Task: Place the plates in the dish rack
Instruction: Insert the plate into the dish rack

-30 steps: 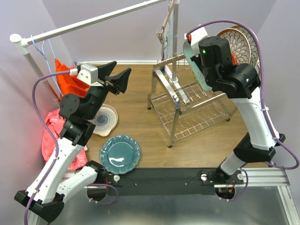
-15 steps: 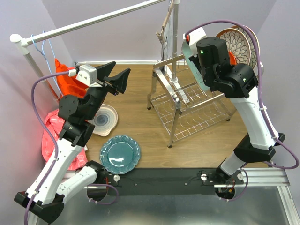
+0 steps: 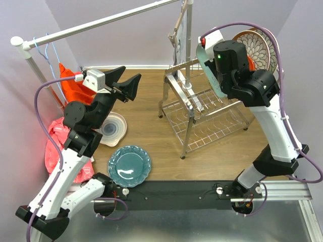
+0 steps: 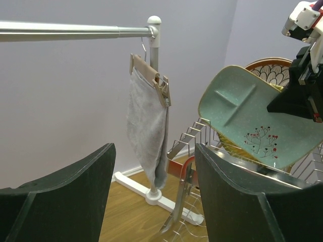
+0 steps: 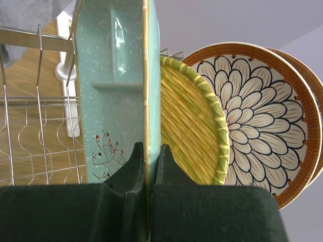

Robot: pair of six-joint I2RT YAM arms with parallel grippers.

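My right gripper (image 5: 150, 166) is shut on the edge of a pale teal divided plate (image 5: 116, 85) with a small tree pattern. It holds the plate upright over the top tier of the dish rack (image 3: 202, 118); the plate also shows in the top view (image 3: 204, 68) and the left wrist view (image 4: 247, 116). Just behind it in the rack stand a yellow woven plate (image 5: 186, 121) and two brown-rimmed floral plates (image 5: 252, 116). A teal scalloped plate (image 3: 129, 166) and a white-grey swirl plate (image 3: 112, 128) lie on the table. My left gripper (image 3: 126, 83) is open and empty, raised left of the rack.
A white clothes rail (image 3: 101, 22) crosses the back, with a grey cloth on a wooden hanger (image 4: 146, 126) beside the rack. Red and orange fabric (image 3: 68, 83) hangs and lies at the far left. The rack's slanted legs (image 3: 187, 136) stand mid-table.
The right wrist has shifted very slightly with the pale teal plate in its grip. The left arm has barely moved.
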